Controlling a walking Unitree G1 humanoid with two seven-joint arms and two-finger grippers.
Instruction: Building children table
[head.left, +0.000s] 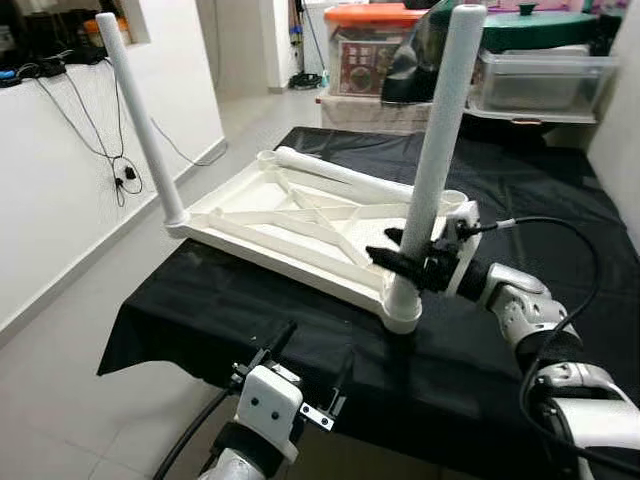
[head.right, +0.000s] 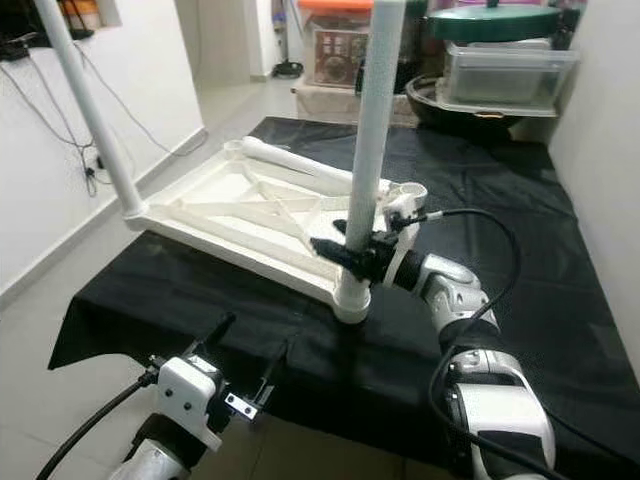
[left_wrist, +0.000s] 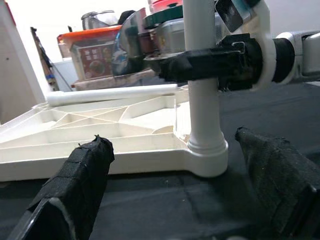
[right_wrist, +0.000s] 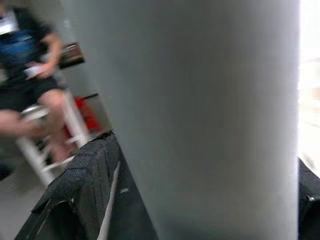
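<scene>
A white children's tabletop (head.left: 300, 225) lies upside down on a black-covered table (head.left: 230, 310). One white leg (head.left: 140, 120) stands upright in its near left corner. Another leg (head.left: 440, 150) stands in the near right corner socket, and my right gripper (head.left: 405, 262) is shut around its lower part. That leg (right_wrist: 200, 115) looms close in the right wrist view beside a black finger (right_wrist: 85, 185). A third leg (head.left: 340, 172) lies flat across the tabletop. My left gripper (head.left: 310, 375) is open, low at the table's front edge, and its fingers (left_wrist: 75, 185) point at the socket.
An empty socket (head.left: 452, 198) shows at the tabletop's far right corner. Storage boxes (head.left: 370, 45) and a clear bin (head.left: 545, 80) stand behind the table. A white wall with hanging cables (head.left: 100, 130) runs along the left. A person (right_wrist: 30, 65) sits on a stool.
</scene>
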